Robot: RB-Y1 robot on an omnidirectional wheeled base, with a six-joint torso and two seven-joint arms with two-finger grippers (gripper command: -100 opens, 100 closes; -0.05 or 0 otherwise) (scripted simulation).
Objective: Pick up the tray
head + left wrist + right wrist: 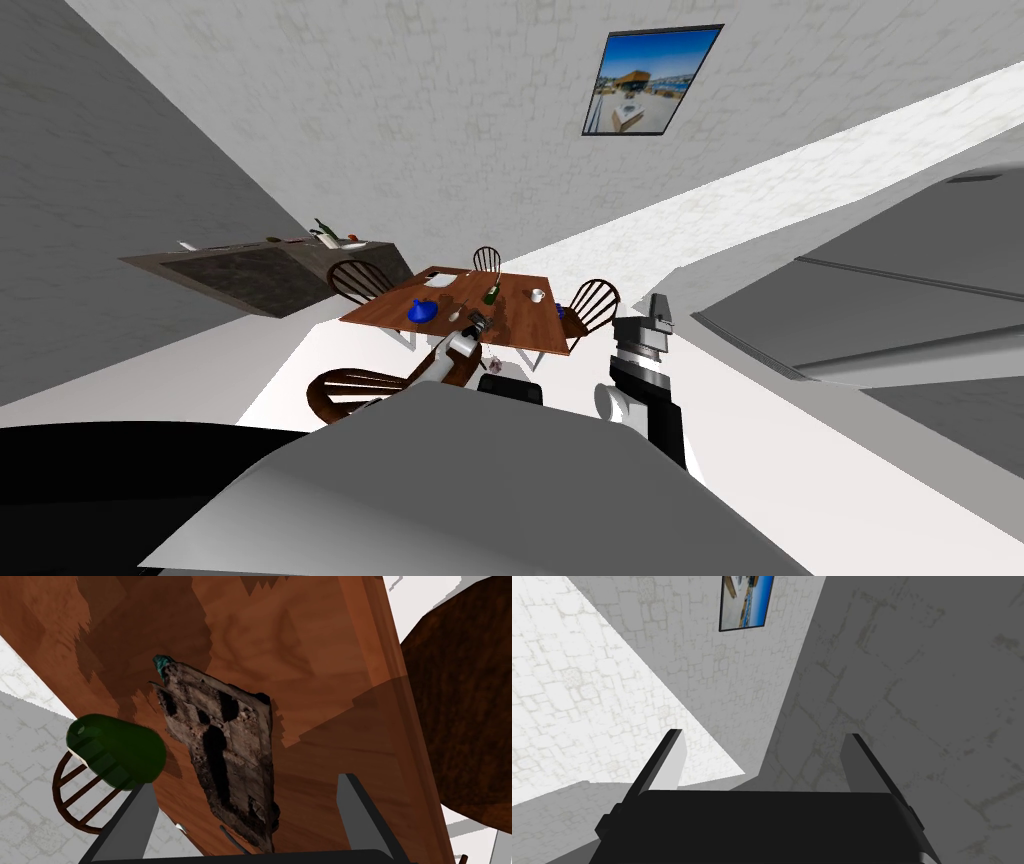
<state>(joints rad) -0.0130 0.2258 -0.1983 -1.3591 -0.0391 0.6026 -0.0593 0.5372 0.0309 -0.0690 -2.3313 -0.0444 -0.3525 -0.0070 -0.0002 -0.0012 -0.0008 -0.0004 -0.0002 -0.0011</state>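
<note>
Four chairs [355, 280], one table [515, 300], one tray [225, 746]

The table [515, 322] stands ahead of me, with a chair [487, 258] at its far side, one [357, 280] at its left, one [594, 303] at its right and one [350, 388] off the near left corner. On the table the tray [225, 751] lies between a bottle [117, 751], just beside it, and the near edge; a mug [537, 295] stands further right and a pot [424, 311] to the left. The left gripper [246, 782] hangs over the tray, a finger on either side of it. A counter [260, 278] stands left of the table; the right gripper [658, 312] is up on the table's right
</note>
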